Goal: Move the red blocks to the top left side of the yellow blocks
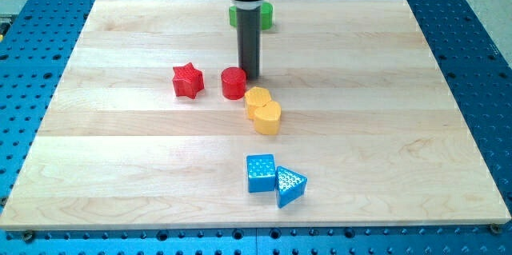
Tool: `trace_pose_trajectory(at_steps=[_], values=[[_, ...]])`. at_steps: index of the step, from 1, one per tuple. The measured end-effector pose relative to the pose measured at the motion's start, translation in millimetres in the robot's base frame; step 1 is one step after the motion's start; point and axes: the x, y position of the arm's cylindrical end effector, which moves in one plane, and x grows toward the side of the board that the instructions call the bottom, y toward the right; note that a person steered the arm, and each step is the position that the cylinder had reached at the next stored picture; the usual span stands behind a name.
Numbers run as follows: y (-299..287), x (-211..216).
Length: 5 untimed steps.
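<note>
Red cylinder [234, 83] sits just at ten o'clock of the touching yellow pair [262, 109], red star [188, 81] near at its nine o'clock, while my tip [250, 76], a bare rod with nothing to clamp, stands at the cylinder's two o'clock, probably placed to nudge it.

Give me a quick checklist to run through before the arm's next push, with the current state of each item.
1. My tip in view: ok, it sits just to the view's right of the red cylinder, above the yellow blocks.
2. Tip touching the red cylinder: cannot tell, they look adjacent.
3. Red cylinder at the top left of the yellow blocks: ok, close by.
4. Red star placed: not ok, it stands apart, further to the view's left.
5. Yellow blocks undisturbed: ok, the two sit together.
6. Others out of the way: ok, the green block is behind the rod, the blue blocks are near the bottom.
</note>
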Motion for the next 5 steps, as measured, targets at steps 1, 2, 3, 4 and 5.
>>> trace_pose_trajectory(at_steps=[1, 2, 3, 4, 5], values=[[9.8, 8.0], [8.7, 11.1], [-7.7, 11.1], [-33.9, 11.1], [-58.2, 11.4]])
